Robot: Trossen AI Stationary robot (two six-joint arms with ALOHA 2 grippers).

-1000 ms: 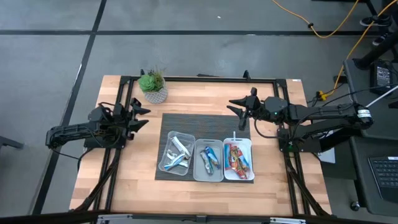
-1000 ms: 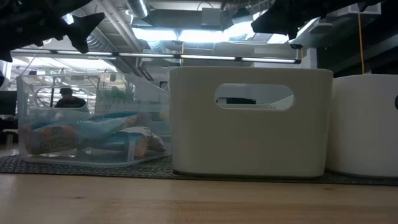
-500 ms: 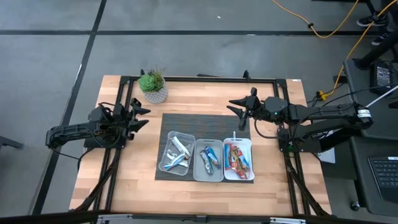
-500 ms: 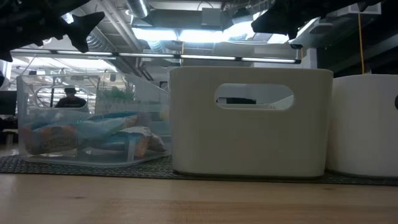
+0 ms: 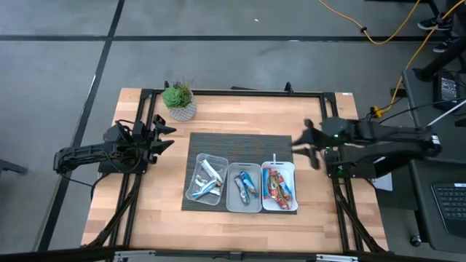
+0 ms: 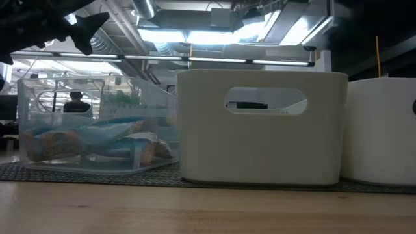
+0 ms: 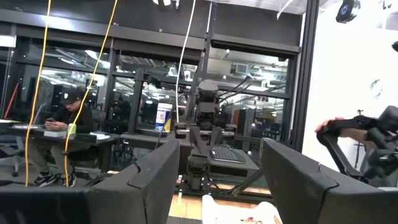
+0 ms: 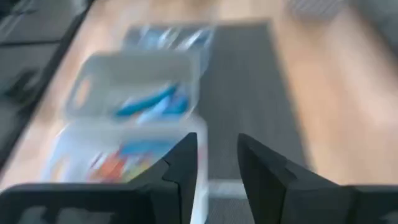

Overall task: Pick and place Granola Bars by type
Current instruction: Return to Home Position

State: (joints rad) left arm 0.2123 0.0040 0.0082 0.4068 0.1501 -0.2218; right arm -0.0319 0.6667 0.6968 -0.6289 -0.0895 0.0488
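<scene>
The Granola Bars lie in three trays in a row on a dark mat. Silvery-white bars [image 5: 207,178] fill the clear left tray [image 5: 192,193]. Blue bars [image 5: 245,185] lie in the middle tray [image 5: 231,205]. Red-orange bars [image 5: 277,185] lie in the right tray [image 5: 293,169]. My right gripper [image 5: 300,144] hovers open just past the right tray's far right corner. In its wrist view [image 8: 217,180] it looks down on the blue bars [image 8: 149,102] and red-orange bars [image 8: 115,163]. My left gripper [image 5: 172,137] waits open over the table's left part, left of the mat, and empty in its wrist view [image 7: 217,186].
A potted plant [image 5: 179,102] stands at the table's far left, beyond the mat [image 5: 240,145]. The low view shows the clear tray [image 6: 91,136] and two white trays [image 6: 260,130] side by side. Bare wood lies left, right and near the mat. A person [image 7: 62,134] sits in the room beyond.
My right gripper has swung from the mat's far right corner toward the table's right and near edge, closer to the red-orange tray, and has tipped downward. It has moved right at the top of the low view. The trays and bars have stayed put.
</scene>
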